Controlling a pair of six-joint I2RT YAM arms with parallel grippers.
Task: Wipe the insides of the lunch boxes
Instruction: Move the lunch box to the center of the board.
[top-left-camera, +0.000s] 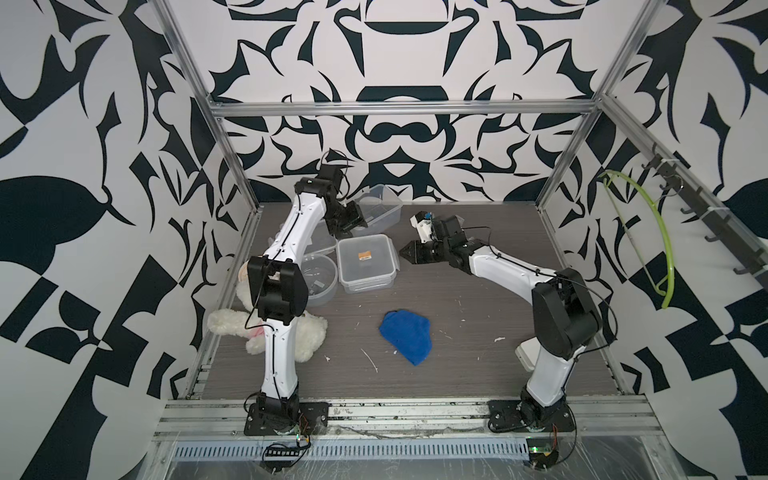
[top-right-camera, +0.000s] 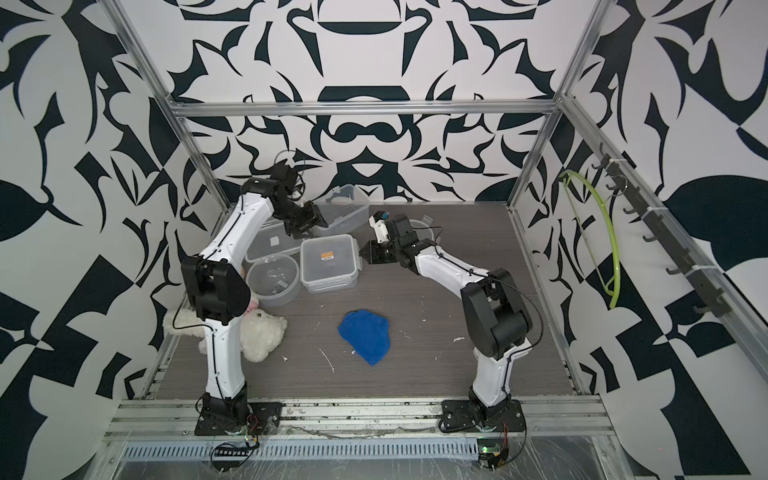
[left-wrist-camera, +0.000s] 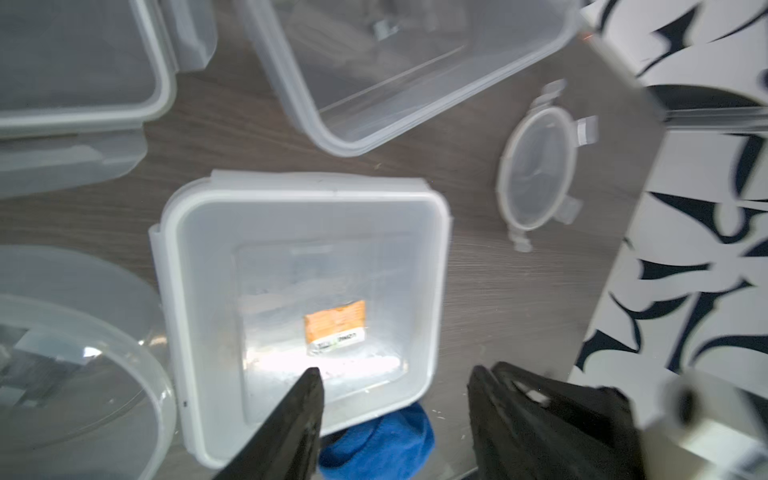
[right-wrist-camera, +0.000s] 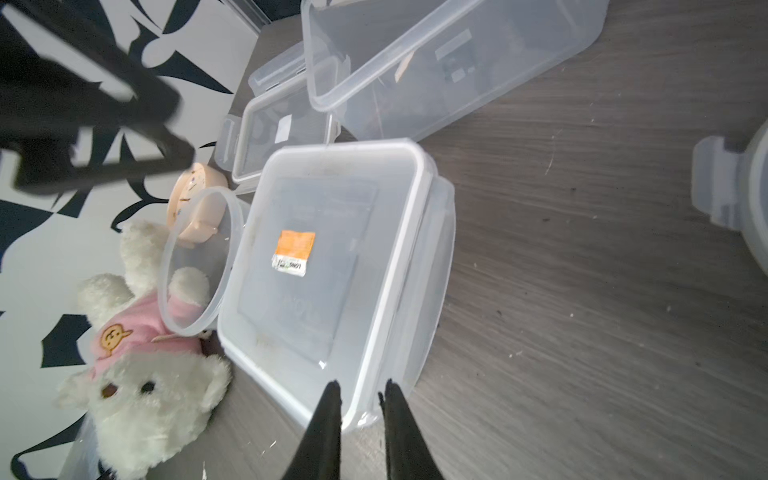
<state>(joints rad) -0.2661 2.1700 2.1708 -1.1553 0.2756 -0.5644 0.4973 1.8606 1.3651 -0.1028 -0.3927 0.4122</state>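
Right hand (right-wrist-camera: 361, 384), narrowly spread, nothing visibly held: lidded square lunch box (right-wrist-camera: 353, 208) sits just ahead of its tips; I judge the step as unclipping, next move a pinch on the clip (right-wrist-camera: 441, 257) beside them, blue cloth (top-left-camera: 406, 336) well nearer my bases awaiting pickup.
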